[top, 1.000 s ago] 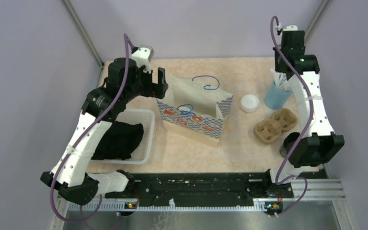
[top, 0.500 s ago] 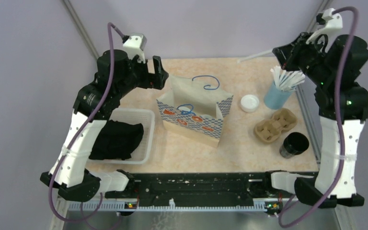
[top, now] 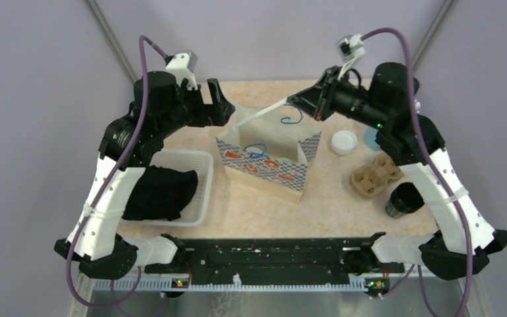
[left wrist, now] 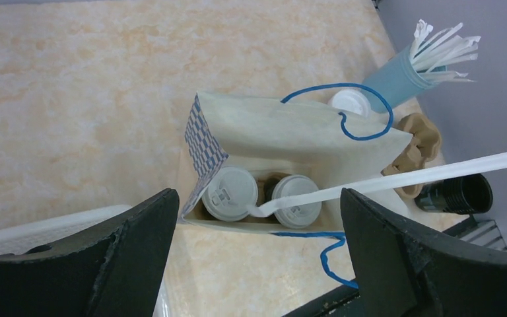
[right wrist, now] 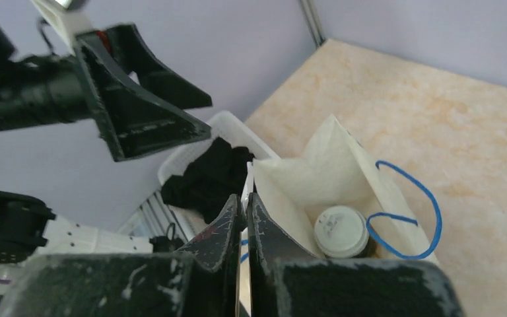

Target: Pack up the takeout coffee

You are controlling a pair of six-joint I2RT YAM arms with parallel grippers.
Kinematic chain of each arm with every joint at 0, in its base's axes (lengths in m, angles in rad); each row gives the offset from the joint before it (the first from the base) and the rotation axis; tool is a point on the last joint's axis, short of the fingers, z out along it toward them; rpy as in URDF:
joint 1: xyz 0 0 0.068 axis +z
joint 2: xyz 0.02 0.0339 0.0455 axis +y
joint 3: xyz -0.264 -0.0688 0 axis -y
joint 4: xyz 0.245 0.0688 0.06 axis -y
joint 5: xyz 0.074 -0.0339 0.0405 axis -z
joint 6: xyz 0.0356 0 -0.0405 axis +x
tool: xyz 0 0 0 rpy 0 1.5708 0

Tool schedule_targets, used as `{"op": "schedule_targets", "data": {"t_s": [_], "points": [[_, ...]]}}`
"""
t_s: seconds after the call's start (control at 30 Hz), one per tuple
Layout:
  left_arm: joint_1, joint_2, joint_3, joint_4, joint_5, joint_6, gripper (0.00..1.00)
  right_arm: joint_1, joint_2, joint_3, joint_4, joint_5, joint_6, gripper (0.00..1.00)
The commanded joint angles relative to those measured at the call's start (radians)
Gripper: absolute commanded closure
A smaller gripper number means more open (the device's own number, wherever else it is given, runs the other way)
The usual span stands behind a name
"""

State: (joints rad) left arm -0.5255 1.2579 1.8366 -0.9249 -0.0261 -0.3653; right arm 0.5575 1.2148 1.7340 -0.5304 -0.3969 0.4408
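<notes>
Nearest me, on the left, sits a shallow white plastic bin (top: 191, 154) with rounded corners, a crumpled black cloth (top: 162, 191) slumped inside it. On the right near side stands a lidless black cup (top: 406, 198) with finely ribbed sides, and just behind it a brown moulded-pulp cup carrier (top: 376, 173), rough and matte. All of it rests on a table (top: 343, 205) with a peach, marble-like pattern.

In the middle stands a cream paper bag (top: 270, 168), upright and gaping, its narrow sides in a blue check and its handles thin loops of blue cord. Down inside it the two takeaway cups (left wrist: 230, 193) stand upright side by side. From above only their round, pale, domed lids show.

A long white straw (left wrist: 396, 179) slants down into the bag's mouth, and its flattened end lies over the gap between the two lids. I cannot tell whether it touches them. The right gripper (right wrist: 243, 214) has its scuffed black fingers pinched together on the straw's upper end, above the bag's far right corner.

Past the bag lie a loose flat white lid (top: 344, 142) and a smooth blue cup (left wrist: 389, 82) bristling with white straws (left wrist: 445, 49). The left gripper (top: 218, 104) hangs over the bag's far left side. Its wedge-shaped black fingers are spread wide with nothing between them.
</notes>
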Motion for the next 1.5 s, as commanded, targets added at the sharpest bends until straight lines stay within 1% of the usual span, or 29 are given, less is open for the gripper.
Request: {"op": "schedule_targets", "data": {"t_s": [0.0, 0.13, 0.2, 0.27, 0.33, 0.37, 0.4, 0.43, 0.47, 0.5, 0.57, 0.63, 0.7, 0.73, 0.8, 0.87, 0.97, 1.07, 1.2, 1.3, 1.47], "points": [[-0.001, -0.060, 0.042, -0.030, -0.004, -0.067, 0.02, 0.104, 0.015, -0.015, -0.013, 0.249, -0.135, 1.00], [-0.002, -0.097, 0.037, -0.045, -0.019, -0.106, 0.02, 0.146, 0.054, 0.012, -0.061, 0.314, -0.214, 1.00], [-0.002, -0.114, 0.027, -0.042, -0.021, -0.127, 0.02, 0.151, 0.063, 0.018, -0.075, 0.319, -0.225, 1.00], [-0.001, -0.125, 0.022, -0.040, -0.021, -0.145, 0.02, 0.152, 0.067, -0.004, -0.071, 0.290, -0.221, 1.00], [-0.002, -0.133, 0.020, -0.040, -0.016, -0.155, 0.02, 0.152, 0.068, -0.056, -0.032, 0.219, -0.195, 1.00], [-0.002, -0.138, 0.020, -0.041, -0.015, -0.157, 0.02, 0.151, 0.061, -0.101, 0.012, 0.182, -0.164, 0.92], [-0.001, -0.141, 0.020, -0.041, -0.016, -0.160, 0.02, 0.152, 0.048, -0.196, 0.085, 0.145, -0.127, 0.82], [-0.001, -0.145, 0.018, -0.042, -0.017, -0.161, 0.02, 0.152, 0.029, -0.266, 0.159, 0.136, -0.103, 0.76], [-0.002, -0.149, 0.019, -0.042, -0.016, -0.162, 0.02, 0.152, 0.014, -0.313, 0.189, 0.153, -0.085, 0.67], [-0.002, -0.151, 0.021, -0.040, -0.011, -0.159, 0.02, 0.152, -0.004, -0.338, 0.169, 0.200, -0.062, 0.54], [-0.001, -0.157, 0.029, -0.036, 0.000, -0.145, 0.02, 0.152, -0.056, -0.368, 0.091, 0.289, -0.059, 0.39], [-0.001, -0.160, 0.045, -0.031, 0.001, -0.134, 0.02, 0.152, -0.129, -0.370, 0.006, 0.357, -0.094, 0.26], [-0.002, -0.152, 0.083, -0.023, 0.004, -0.120, 0.02, 0.152, -0.181, -0.299, -0.160, 0.470, -0.106, 0.13], [-0.002, -0.146, 0.108, -0.019, 0.003, -0.113, 0.02, 0.152, -0.203, -0.242, -0.223, 0.514, -0.114, 0.09], [-0.002, -0.135, 0.156, 0.002, -0.003, -0.098, 0.02, 0.153, -0.228, -0.134, -0.321, 0.547, -0.138, 0.02], [-0.001, -0.144, 0.172, 0.053, -0.017, -0.085, 0.02, 0.152, -0.251, -0.032, -0.387, 0.571, -0.146, 0.01], [-0.001, -0.181, 0.160, 0.171, -0.037, -0.057, 0.02, 0.152, -0.271, 0.112, -0.442, 0.600, -0.166, 0.01], [-0.002, -0.203, 0.170, 0.273, -0.027, 0.003, 0.01, 0.152, -0.291, 0.218, -0.414, 0.639, -0.184, 0.01], [-0.002, -0.197, 0.232, 0.322, -0.092, 0.082, 0.02, 0.153, -0.333, 0.265, -0.302, 0.725, -0.165, 0.01], [-0.002, -0.201, 0.237, 0.366, -0.145, 0.123, 0.02, 0.152, -0.358, 0.248, -0.226, 0.785, -0.158, 0.01], [-0.002, -0.193, 0.258, 0.366, -0.165, 0.147, 0.02, 0.152, -0.347, 0.253, -0.212, 0.840, -0.151, 0.01]]}}
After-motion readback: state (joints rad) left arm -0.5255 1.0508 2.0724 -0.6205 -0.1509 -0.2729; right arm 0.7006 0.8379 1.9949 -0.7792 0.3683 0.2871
